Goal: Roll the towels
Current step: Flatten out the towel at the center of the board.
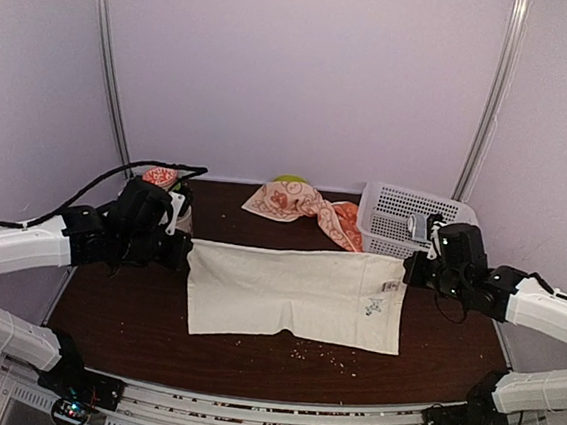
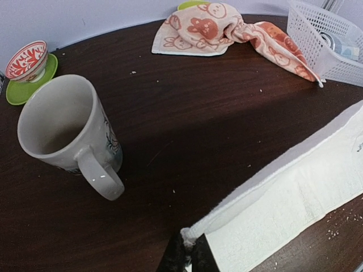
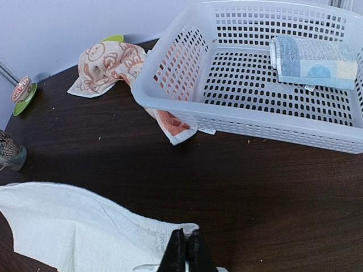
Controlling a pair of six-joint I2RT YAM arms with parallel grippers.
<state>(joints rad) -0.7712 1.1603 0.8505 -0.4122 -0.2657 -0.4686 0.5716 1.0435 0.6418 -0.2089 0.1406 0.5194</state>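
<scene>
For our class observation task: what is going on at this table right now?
The cream towel is held up, stretched between the grippers. The left gripper pinches its far left corner, the right gripper its far right corner, both shut, holding that edge raised. Nothing is rolled yet. The rabbit towel lies crumpled at the back against the basket.

3 towels [image 1: 286, 288] [image 1: 290, 201], 1 mug [image 2: 62, 130], 1 basket [image 3: 176, 62], 1 bowl [image 2: 26, 59]

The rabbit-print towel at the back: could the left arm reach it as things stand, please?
Probably not yet: the left gripper is shut on a corner of the cream towel. Once freed, bare table leads to the rabbit-print towel, the mug standing aside.
</scene>
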